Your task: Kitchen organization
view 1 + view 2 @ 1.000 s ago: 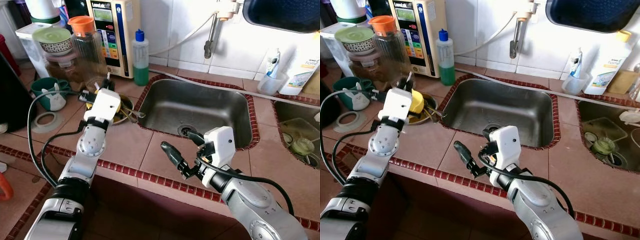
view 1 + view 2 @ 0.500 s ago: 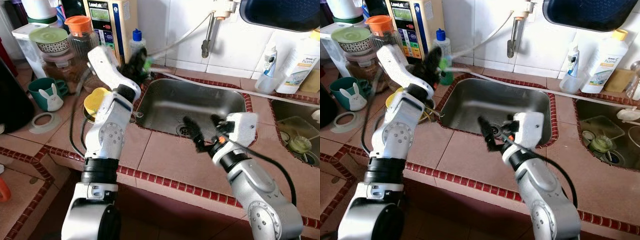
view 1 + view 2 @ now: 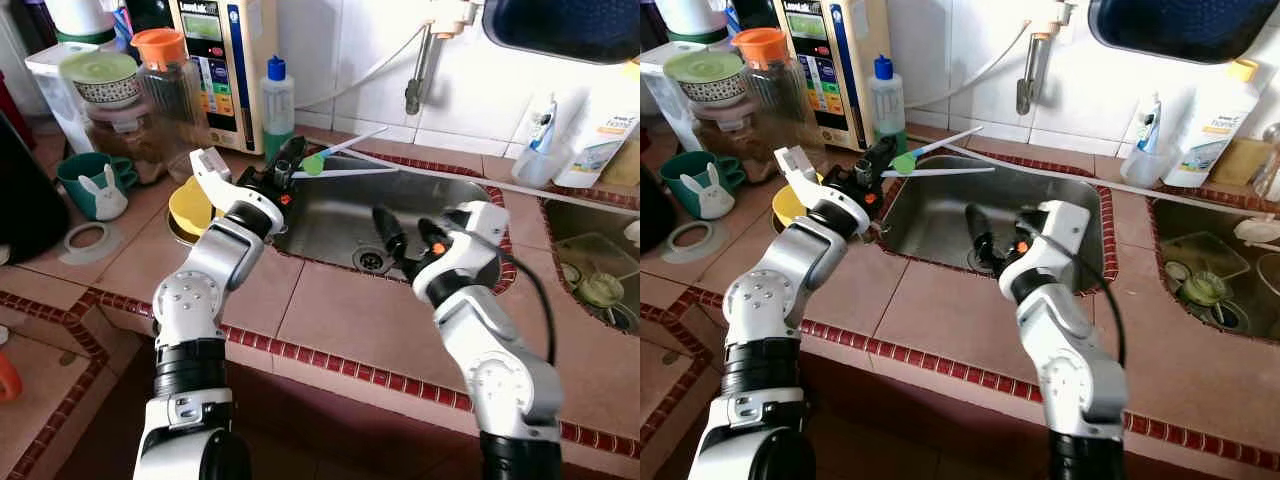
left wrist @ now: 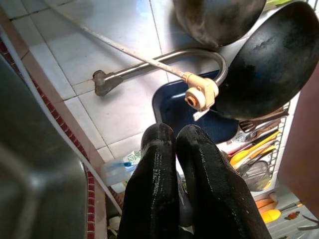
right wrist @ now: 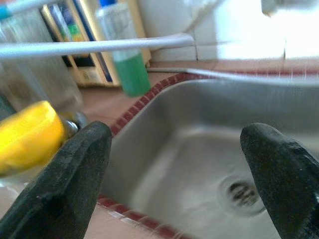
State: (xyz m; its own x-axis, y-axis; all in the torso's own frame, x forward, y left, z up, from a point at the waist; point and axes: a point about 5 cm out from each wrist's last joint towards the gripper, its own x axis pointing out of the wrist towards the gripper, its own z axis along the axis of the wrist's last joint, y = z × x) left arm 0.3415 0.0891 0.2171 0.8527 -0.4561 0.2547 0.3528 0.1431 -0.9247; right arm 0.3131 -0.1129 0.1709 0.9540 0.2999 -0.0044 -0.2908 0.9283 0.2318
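My left gripper (image 3: 293,155) hangs over the left rim of the steel sink (image 3: 335,215), shut on two long utensils (image 3: 345,168). One has a round green head and a pale blue handle, the other is white; both stick out across the sink. In the left wrist view the two fingers (image 4: 164,189) press together. My right gripper (image 3: 408,228) is open over the sink's middle, near the drain (image 5: 239,194), with nothing between its fingers. A yellow dish (image 3: 188,205) sits on the counter to the left of the sink.
A green soap bottle (image 3: 279,110), a water purifier (image 3: 225,60) and a glass jar with an orange lid (image 3: 168,85) stand behind the dish. A green bunny mug (image 3: 95,188) is at far left. A second sink (image 3: 600,275) holding dishes lies right.
My left arm lifted from the yellow dish and swung right, carrying the utensils over the sink's edge. My right arm moved from the counter front to above the sink.
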